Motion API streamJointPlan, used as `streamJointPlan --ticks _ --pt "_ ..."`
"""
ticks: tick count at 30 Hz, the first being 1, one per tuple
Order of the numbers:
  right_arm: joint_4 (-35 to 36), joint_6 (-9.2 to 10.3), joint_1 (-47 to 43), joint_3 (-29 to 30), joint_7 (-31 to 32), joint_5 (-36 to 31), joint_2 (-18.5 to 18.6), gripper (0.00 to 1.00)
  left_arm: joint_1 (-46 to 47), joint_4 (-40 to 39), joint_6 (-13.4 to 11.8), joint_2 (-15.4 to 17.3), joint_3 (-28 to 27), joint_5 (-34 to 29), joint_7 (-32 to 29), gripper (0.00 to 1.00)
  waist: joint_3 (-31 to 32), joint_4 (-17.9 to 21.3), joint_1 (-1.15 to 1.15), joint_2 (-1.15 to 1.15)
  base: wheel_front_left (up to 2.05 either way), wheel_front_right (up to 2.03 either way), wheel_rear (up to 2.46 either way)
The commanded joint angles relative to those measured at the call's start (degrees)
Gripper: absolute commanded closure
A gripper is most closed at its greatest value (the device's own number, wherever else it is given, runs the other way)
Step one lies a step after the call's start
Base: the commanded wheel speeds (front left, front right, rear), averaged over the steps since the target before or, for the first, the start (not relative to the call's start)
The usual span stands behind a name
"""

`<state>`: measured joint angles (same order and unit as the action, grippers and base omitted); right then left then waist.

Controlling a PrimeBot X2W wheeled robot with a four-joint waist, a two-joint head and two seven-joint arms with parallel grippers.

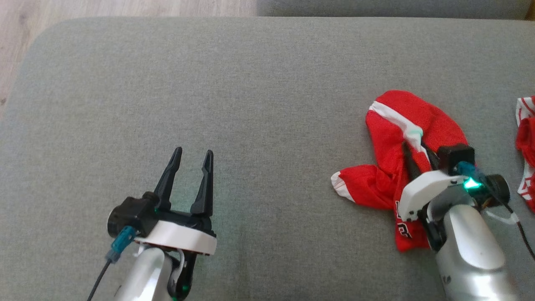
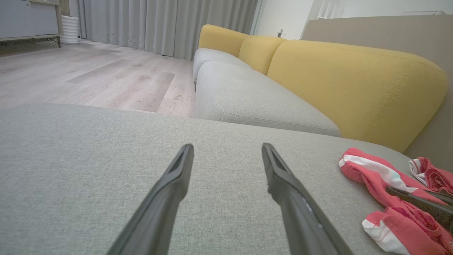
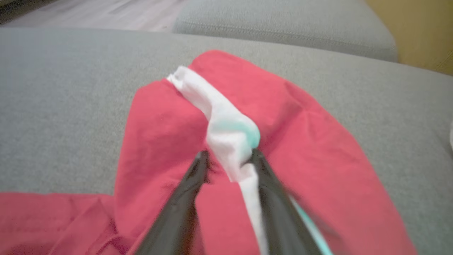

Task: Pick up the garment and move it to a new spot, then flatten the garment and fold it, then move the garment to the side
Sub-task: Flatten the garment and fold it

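My right hand [image 3: 229,153] straddles the bunched white band [image 3: 212,106] of the soft, light garment [image 3: 159,134], a sound hold, though I cannot tell if it grips yet.

Right fingers [image 1: 410,161] on red garment [image 1: 388,125]

floor [image 2: 88,71]: pale wood planks | curtains [image 2: 159,24]: grey, full-length | sofa [image 2: 354,92]: yellow backs, grey seats | cushion [image 1: 250,104]: broad, grey, upholstered | light: soft, even
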<state>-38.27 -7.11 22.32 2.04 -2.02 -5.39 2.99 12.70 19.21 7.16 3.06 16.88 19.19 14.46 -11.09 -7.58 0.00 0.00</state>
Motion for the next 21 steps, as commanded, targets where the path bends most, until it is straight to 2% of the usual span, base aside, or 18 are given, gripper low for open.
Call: streamJointPlan --ticks 1,5,10,14,21 --pt "1.4 -0.37 3.3 -1.7 -2.4 0.8 -0.1 1.00 1.9 -1.3 0.3 0.2 -1.4 0.2 0.5 0.00 0.2 0.0 0.00 0.00 0.00 0.00 0.00" --pt "1.9 -0.37 4.8 -4.7 -7.0 3.1 -0.1 1.00 1.6 -1.0 0.3 0.2 -1.7 0.3 0.5 0.00 1.0 0.2 0.00 0.00 0.00 0.00 0.00" --pt "3.7 -0.37 6.6 -7.6 -9.9 5.9 -0.1 1.00 1.0 -0.9 0.3 0.2 -1.8 0.4 0.5 0.00 2.3 0.7 0.00 0.00 0.00 0.00 0.00" --pt "5.3 -0.37 10.3 -8.7 -10.7 5.5 0.0 1.00 0.5 -1.0 0.3 0.1 -2.0 0.5 0.5 0.00 3.7 1.2 0.00 0.00 0.00 0.00 0.00" --pt "6.8 -0.37 21.0 -6.4 -10.5 2.7 4.3 1.00 -1.0 -1.7 0.3 0.1 -2.4 0.8 0.5 0.00 6.3 0.4 0.00 0.00 0.00 0.00 0.00"
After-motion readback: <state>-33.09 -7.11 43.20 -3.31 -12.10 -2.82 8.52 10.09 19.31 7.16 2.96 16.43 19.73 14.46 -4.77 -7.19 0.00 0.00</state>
